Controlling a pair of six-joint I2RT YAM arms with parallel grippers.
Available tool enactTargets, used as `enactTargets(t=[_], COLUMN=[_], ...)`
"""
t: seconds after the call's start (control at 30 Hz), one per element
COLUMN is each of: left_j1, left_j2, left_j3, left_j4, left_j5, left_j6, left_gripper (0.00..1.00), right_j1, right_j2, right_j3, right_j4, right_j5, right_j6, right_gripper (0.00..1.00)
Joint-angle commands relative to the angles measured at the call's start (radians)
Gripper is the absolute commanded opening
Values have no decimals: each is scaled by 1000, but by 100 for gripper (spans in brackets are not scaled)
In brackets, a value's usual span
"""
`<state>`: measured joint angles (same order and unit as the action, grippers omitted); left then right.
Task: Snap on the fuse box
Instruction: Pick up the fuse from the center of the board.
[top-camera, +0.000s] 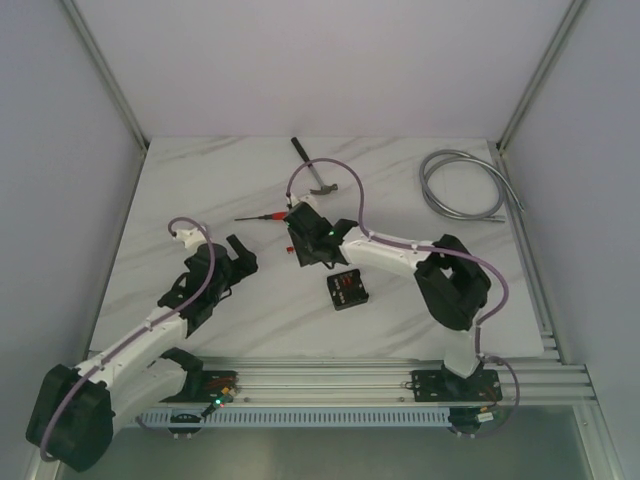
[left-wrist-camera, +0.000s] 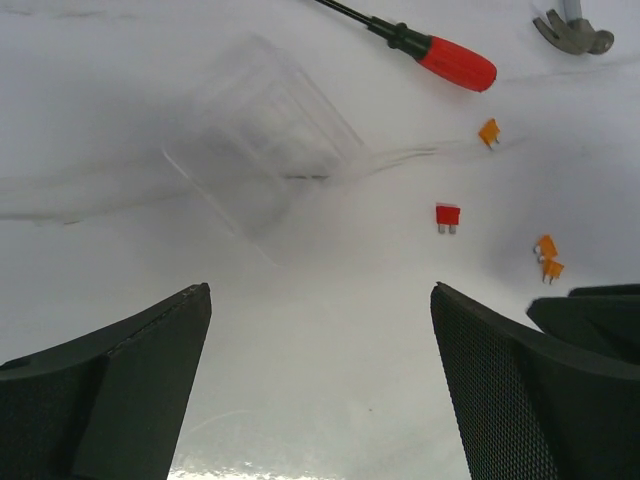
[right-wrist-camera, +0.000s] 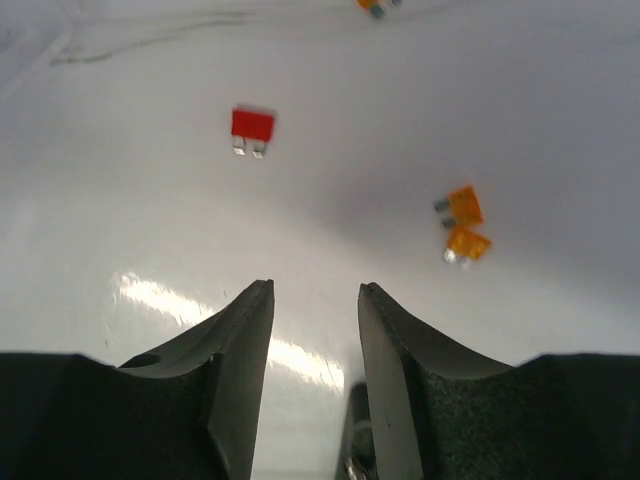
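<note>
The right gripper (top-camera: 303, 238) hangs over the middle of the table (top-camera: 200, 180), with the left gripper (top-camera: 238, 258) to its left; from above we cannot judge either jaw gap. The fuse box (top-camera: 347, 290) lies on the table just beside the right gripper, on its near side, touched by neither gripper.

In the left wrist view, we see the left gripper (left-wrist-camera: 320, 330) spread wide and empty, facing a clear plastic cover (left-wrist-camera: 260, 140), a red-handled screwdriver (left-wrist-camera: 455, 62) and a red fuse (left-wrist-camera: 447, 214).

In the right wrist view, the right gripper (right-wrist-camera: 315, 300) stands partly parted, holding nothing, with the red fuse (right-wrist-camera: 252, 128) and two orange fuses (right-wrist-camera: 465, 225) ahead.
</note>
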<state>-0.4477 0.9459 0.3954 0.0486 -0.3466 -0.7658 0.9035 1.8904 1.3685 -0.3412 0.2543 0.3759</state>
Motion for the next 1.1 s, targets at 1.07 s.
enactTargets(t=[1.07], left_j1=[56], left_j2=[-78], left_j3=[-26], left_j4=[-6], left_j5=[136], left_j6=[-25], left_gripper=[100], right_j1=[26], right_j2=[303], right_j3=[207], right_j4=[108], right_j5=[110], right_j6=[-31], right_gripper=[30])
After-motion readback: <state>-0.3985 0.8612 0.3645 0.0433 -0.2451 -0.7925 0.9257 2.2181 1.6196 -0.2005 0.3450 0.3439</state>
